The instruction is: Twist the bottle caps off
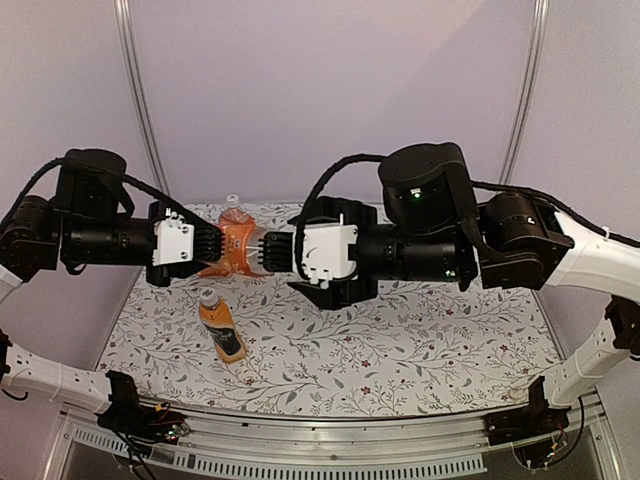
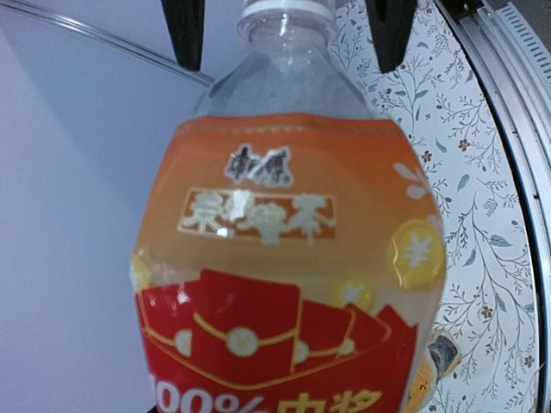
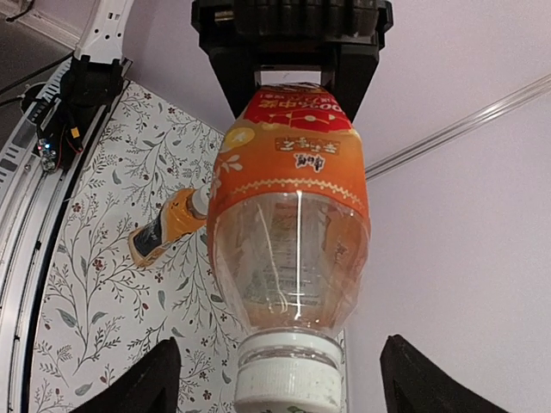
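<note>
A clear bottle [image 1: 238, 250] with an orange and red label hangs level above the table, my left gripper [image 1: 212, 250] shut on its base end. The right wrist view shows the left gripper's black fingers [image 3: 237, 95] clamped on either side of the bottle [image 3: 293, 224]. Its white cap [image 3: 288, 387] points toward my right gripper [image 3: 280, 366], which stands open, with a clear gap between each finger and the cap. From the left wrist the bottle [image 2: 284, 258] fills the view and hides my own fingers. The right gripper [image 2: 288, 34] flanks the cap [image 2: 284, 7] there.
A second orange bottle [image 1: 222, 328] with a white cap [image 1: 208, 296] lies on the floral tablecloth [image 1: 400, 350] below the held one, and also shows as a lying bottle [image 3: 164, 228] from the right wrist. Behind the held bottle another white cap [image 1: 233, 202] peeks up. Metal rails [image 1: 330, 440] line the near edge.
</note>
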You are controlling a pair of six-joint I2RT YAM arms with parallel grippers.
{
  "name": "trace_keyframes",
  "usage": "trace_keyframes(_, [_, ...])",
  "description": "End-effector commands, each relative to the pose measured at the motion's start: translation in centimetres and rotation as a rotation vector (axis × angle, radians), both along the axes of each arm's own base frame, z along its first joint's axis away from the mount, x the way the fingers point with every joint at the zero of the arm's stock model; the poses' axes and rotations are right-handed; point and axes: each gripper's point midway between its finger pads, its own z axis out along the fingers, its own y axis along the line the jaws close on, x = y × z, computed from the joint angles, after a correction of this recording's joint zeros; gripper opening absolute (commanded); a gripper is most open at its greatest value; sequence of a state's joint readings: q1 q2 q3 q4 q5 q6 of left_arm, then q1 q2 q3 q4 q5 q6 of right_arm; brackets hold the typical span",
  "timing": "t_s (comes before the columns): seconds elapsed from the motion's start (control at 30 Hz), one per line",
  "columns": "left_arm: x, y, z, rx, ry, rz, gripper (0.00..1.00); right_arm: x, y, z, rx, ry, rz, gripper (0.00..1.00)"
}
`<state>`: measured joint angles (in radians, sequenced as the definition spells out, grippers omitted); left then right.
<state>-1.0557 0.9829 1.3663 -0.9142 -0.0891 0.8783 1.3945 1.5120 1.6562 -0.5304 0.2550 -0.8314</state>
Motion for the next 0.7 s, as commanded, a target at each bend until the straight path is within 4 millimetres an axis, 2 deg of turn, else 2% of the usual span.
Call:
trace_keyframes(0.0, [1.5,-1.0,2.0,-0.092,-0.118,0.041,0.25,0.5,-1.2,2.9,0.173,0.100,-0.103,0.99])
trace_keyframes(0.1, [3.5,-0.9,3.7,-0.132,-0.253,0.119,0.25,1.3,-2.6,3.9,0.280,0.253,-0.156,0.99])
trace_keyframes(0.23, [5.8,-0.5,6.1,-0.170,-0.444,0.224,0.25,1.7,-3.2,5.0,0.478,0.689,-0.186,0.99])
trace_keyframes(0.3, [6.3,-0.4,6.9,-0.183,-0.532,0.248,0.25,2.2,-3.2,5.5,0.562,0.835,-0.236,0.99])
trace_keyframes(0.37, [6.4,-0.4,7.1,-0.179,-0.588,0.247,0.25,3.4,-3.4,5.6,0.643,0.975,-0.315,0.99])
trace_keyframes(0.47, [6.5,-0.5,6.9,-0.165,-0.608,0.243,0.25,5.8,-3.8,4.6,0.768,1.197,-0.453,0.97])
trace_keyframes(0.67, [6.5,-0.6,6.5,-0.151,-0.607,0.240,0.25,6.1,-3.2,6.2,0.874,1.316,-0.411,0.87])
